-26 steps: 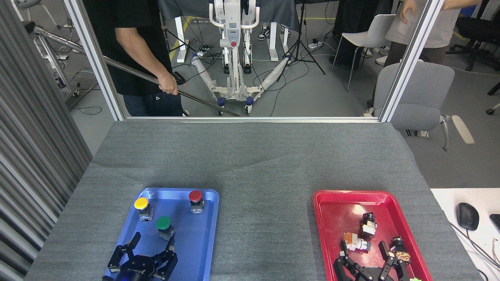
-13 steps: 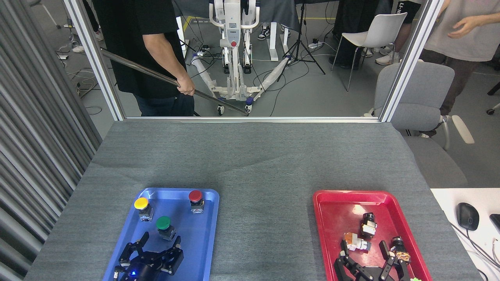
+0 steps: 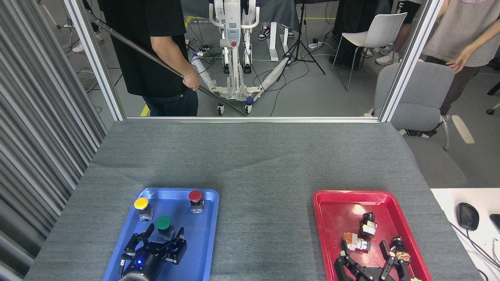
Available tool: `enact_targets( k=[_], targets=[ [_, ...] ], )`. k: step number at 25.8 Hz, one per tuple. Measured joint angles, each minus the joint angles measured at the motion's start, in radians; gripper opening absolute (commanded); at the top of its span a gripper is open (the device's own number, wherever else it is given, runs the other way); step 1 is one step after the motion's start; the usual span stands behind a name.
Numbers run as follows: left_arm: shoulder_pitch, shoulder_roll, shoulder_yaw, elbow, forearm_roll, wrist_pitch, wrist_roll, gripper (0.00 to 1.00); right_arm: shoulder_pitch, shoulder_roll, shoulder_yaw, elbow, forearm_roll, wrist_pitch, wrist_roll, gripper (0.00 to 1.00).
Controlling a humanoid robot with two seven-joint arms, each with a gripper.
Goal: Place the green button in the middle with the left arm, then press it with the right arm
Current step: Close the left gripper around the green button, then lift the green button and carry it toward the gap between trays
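the left claw point(image 3: 163, 234) hangs low over the blue tray point(image 3: 203, 249), its two fingers spread wide and holding nothing. the green button point(image 3: 163, 225) stands upright just ahead of it, its base sitting between the fingertips, which reach about level with the base on either side. whether either finger touches the base cannot be told from this view.

the main risk is a poor grip. the cap is domed and wider than the base, so if the fingers close too high they would likely pinch the cap and the button could squirt out or tip. if the claw closes off centre, one finger would meet the base first and shove it sideways across the slick tray. the yellow button point(image 3: 142, 207) sits ahead and to the left of the claw, near enough that a wide finger pushing forward might knock it; the red button point(image 3: 195, 200) is ahead and to the right, a little further off.

the right claw point(image 3: 366, 249) rests over the red tray point(image 3: 336, 207), fingers apart and empty, with small parts lying close around them. a careless lift toward the grey cloth point(image 3: 265, 203) between the trays could drag those parts along.
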Motion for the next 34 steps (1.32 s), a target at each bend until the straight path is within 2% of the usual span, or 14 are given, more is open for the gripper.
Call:
enact_targets(
  k=[2,3,8,9,23,34],
  targets=[
    [-0.003,0.0,0.0,0.003,0.0,0.005,0.0,0.42,0.0,0.0,0.0,0.0,0.0,0.0,0.0,1.0],
    [-0.003,0.0,-0.001,0.004,0.0,0.006,0.0,0.36,0.0,0.0,0.0,0.0,0.0,0.0,-0.001,1.0],
    [-0.005,0.001,-0.001,0.004,0.0,0.009,0.0,0.16,0.0,-0.001,0.0,0.0,0.0,0.001,-0.004,1.0],
    [-0.004,0.001,-0.001,0.002,-0.001,0.008,0.001,0.15,0.0,-0.001,0.0,0.0,0.0,0.001,-0.004,1.0],
    [0.013,0.004,-0.005,-0.055,0.0,-0.003,0.002,0.14,0.0,-0.004,0.0,0.0,0.0,0.001,-0.001,1.0],
    [0.098,-0.001,-0.017,-0.324,0.009,-0.006,-0.01,0.15,0.0,-0.003,0.0,0.0,0.0,0.001,-0.001,1.0]
  ],
)
